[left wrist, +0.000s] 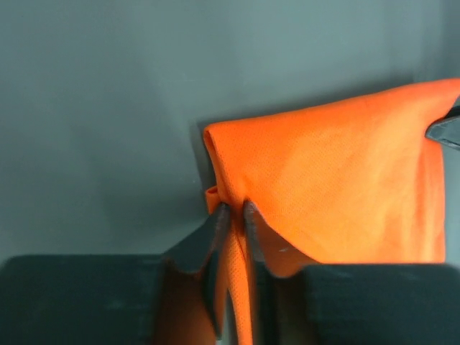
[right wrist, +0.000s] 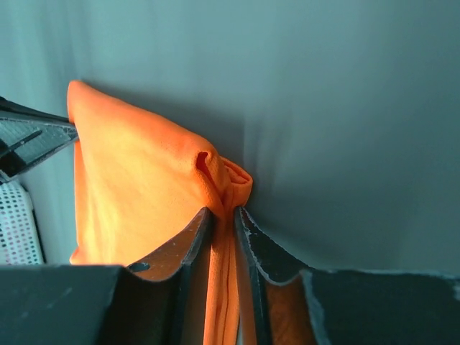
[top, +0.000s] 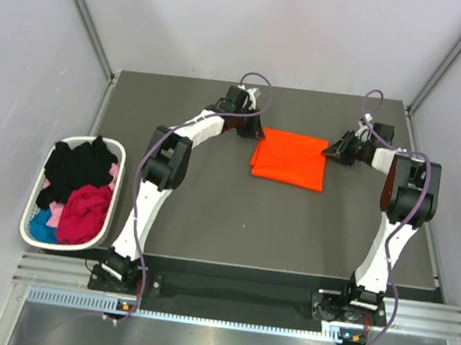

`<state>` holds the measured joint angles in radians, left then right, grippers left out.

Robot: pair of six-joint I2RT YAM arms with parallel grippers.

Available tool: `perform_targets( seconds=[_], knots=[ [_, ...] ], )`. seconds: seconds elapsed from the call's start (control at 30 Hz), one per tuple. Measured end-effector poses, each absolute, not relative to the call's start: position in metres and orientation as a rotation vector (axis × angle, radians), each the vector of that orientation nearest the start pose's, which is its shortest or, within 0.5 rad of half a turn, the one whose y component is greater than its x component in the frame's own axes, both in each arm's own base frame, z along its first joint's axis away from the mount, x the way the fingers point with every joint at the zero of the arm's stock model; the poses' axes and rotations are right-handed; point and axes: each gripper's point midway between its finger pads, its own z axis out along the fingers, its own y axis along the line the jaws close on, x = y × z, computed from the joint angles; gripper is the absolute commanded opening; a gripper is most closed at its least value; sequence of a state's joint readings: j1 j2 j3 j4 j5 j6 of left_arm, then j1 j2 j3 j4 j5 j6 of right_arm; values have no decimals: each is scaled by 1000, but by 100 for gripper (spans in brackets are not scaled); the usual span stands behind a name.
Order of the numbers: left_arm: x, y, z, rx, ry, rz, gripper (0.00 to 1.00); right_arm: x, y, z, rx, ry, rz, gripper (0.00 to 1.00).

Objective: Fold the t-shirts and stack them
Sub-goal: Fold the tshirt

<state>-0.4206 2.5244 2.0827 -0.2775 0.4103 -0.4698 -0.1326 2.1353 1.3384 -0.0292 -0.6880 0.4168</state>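
A bright orange t-shirt (top: 290,157) lies folded into a rectangle at the back middle of the dark table (top: 208,212). My left gripper (top: 254,130) is shut on its far left corner; the left wrist view shows the orange cloth (left wrist: 338,180) pinched between the fingers (left wrist: 217,223). My right gripper (top: 332,149) is shut on its far right corner; the right wrist view shows the cloth (right wrist: 144,187) bunched between the fingers (right wrist: 248,230). More t-shirts, black (top: 78,165), magenta (top: 88,212) and blue (top: 41,226), lie crumpled in a basket.
A white mesh laundry basket (top: 42,171) sits on the table's near left corner. Grey walls enclose the table on the left, back and right. A metal rail (top: 221,307) runs along the near edge by the arm bases.
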Motion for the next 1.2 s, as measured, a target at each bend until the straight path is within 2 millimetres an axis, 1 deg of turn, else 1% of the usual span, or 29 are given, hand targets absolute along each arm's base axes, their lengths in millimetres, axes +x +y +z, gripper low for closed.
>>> perform_targets(
  seconds=[0.03,0.07,0.1,0.13,0.23,0.3,0.37,0.43,0.5,0.57,0.6,0.7,0.73,0.8,0.83,0.9,0.93,1.0,1.07,1.1,1.13,1.2],
  knots=[
    [539,-337,39,160,2389,-927,27,495,59,31,326,2333,959,27],
    [539,-336,40,157,2388,-937,32,495,59,32,338,2332,965,31],
    [539,-336,41,148,2389,-950,34,495,59,33,341,2328,974,34],
    [539,-336,42,140,2389,-963,36,495,58,34,346,2324,982,40],
    [542,-330,45,125,2388,-966,40,496,57,40,361,2311,1000,46],
    [541,-322,47,109,2395,-945,40,494,54,44,375,2315,991,47],
    [534,-312,52,90,2413,-926,40,493,52,49,380,2315,985,48],
    [522,-304,60,79,2426,-919,40,492,52,54,378,2310,983,48],
    [513,-300,71,79,2424,-920,38,493,51,56,375,2306,982,48],
    [499,-299,83,88,2422,-928,38,492,51,55,383,2316,984,48],
    [491,-301,88,98,2413,-940,38,492,51,55,384,2316,984,48],
    [466,-310,96,130,2406,-976,38,500,50,55,383,2311,984,44],
    [456,-316,97,142,2411,-990,38,503,49,53,384,2310,985,40],
    [442,-328,95,179,2417,-1012,37,510,48,48,388,2305,987,38],
    [434,-338,94,208,2417,-1025,37,512,48,45,395,2307,992,36],
    [423,-349,91,243,2424,-1037,37,514,49,38,412,2307,1010,35],
    [417,-356,89,266,2426,-1045,37,515,50,37,412,2302,1032,32],
    [408,-366,87,302,2422,-1051,37,517,51,37,411,2291,1040,29],
    [403,-371,83,327,2419,-1045,37,518,51,36,417,2288,1043,23],
    [402,-370,80,334,2419,-1031,36,519,50,35,421,2289,1040,19],
    [403,-369,77,334,2421,-1015,36,519,50,34,425,2289,1039,17],
    [406,-362,68,329,2423,-961,36,519,48,34,438,2289,1035,15]
  ],
)
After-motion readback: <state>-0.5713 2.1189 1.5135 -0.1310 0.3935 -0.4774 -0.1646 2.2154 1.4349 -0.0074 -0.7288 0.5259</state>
